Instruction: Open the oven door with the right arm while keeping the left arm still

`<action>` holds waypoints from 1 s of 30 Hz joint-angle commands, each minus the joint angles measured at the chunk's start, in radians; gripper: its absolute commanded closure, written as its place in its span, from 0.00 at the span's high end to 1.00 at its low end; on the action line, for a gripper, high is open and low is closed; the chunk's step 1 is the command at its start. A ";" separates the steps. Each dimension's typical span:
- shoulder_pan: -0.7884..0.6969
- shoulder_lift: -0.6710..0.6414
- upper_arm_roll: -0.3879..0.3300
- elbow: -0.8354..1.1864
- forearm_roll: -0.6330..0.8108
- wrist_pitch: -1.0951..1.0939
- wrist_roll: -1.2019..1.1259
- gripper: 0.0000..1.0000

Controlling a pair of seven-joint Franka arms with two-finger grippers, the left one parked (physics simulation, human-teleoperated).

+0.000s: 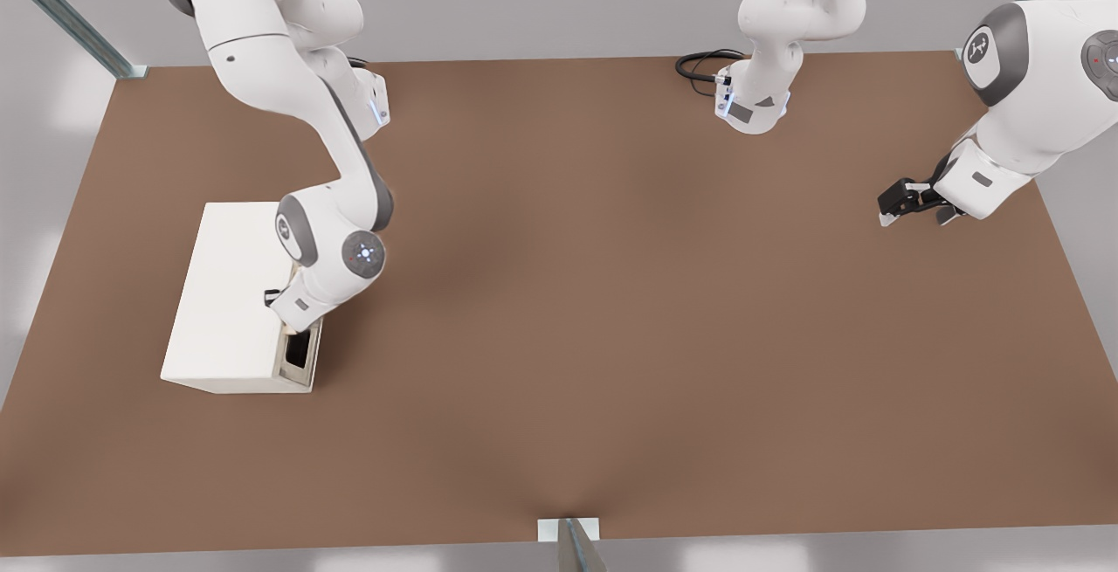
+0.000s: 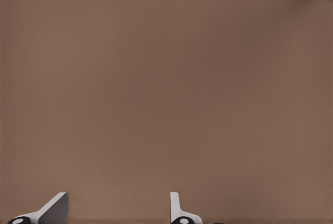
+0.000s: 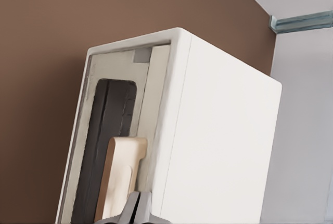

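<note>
Basically, gripper (image 1: 281, 314) sat at the oven door (image 3: 106, 146) handle (image 3: 122, 174), fingers pinched nearly together; door looked closed, pulling left.

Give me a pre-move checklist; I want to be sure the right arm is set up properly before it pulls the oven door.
1. Gripper at the oven door's pale handle: ok, right beside it.
2. Fingers closed on the handle: cannot tell.
3. Door shut, flush in the oven front: ok.
4. Table in front of the door free for the swing: ok.
5. Left arm parked far from the oven: ok.
</note>
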 commanded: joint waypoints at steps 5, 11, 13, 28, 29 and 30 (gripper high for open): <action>-0.003 0.001 0.000 -0.017 -0.018 0.062 0.338 0.04; -0.003 0.007 0.000 -0.017 -0.018 0.062 0.344 0.04; -0.003 0.013 0.000 -0.017 -0.018 0.062 0.350 0.04; -0.100 0.044 0.297 0.506 0.691 -0.311 -0.190 1.00; -0.101 -0.047 0.221 0.488 0.725 -0.323 -0.332 1.00; -0.113 -0.144 0.154 0.429 0.743 -0.325 -0.438 1.00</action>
